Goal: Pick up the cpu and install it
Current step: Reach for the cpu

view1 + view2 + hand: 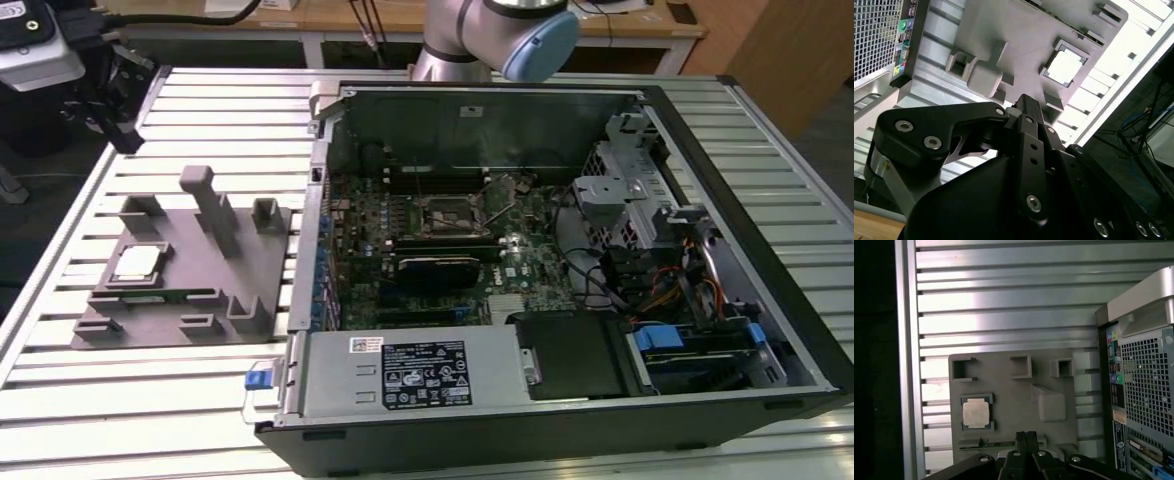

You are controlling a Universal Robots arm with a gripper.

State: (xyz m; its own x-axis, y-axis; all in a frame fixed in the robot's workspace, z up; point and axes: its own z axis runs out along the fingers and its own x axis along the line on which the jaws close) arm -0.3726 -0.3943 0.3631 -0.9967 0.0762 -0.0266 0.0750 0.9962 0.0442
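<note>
Gripper (pixel 1026 436) apart from cpu (pixel 976 413) in fixture (pixel 1014 392)

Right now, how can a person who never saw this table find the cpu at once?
Start at the open computer case; at the exterior view's left of it lies a grey holder plate. The cpu sits in a square recess there, the only shiny silver square among dull grey blocks.
</note>
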